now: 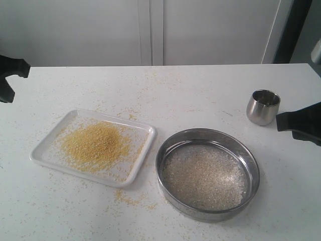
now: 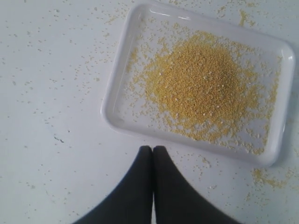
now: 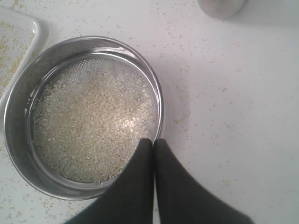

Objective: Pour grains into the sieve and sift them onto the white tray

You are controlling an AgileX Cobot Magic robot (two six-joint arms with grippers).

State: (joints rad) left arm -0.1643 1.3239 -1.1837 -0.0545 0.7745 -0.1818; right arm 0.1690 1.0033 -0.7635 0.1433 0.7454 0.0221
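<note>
The white tray (image 1: 142,131) lies left of centre with a heap of golden-yellow grains (image 1: 96,144) on it; the left wrist view shows the same tray (image 2: 117,100) and heap (image 2: 201,84). To its right the sieve (image 1: 251,158) rests on the table, its mesh covered by paler, coarser grains (image 1: 204,175); the right wrist view looks down into that sieve (image 3: 16,93) and its grains (image 3: 91,126). My left gripper (image 2: 153,148) is shut and empty, hovering off the tray's edge. Beside the sieve's rim my right gripper (image 3: 153,141) is shut on nothing.
A small steel cup (image 1: 263,106) stands upright behind the sieve at the right, its base also in the right wrist view (image 3: 222,7). Stray grains speckle the white table (image 1: 175,90) around the tray. A wall runs behind the table's far edge.
</note>
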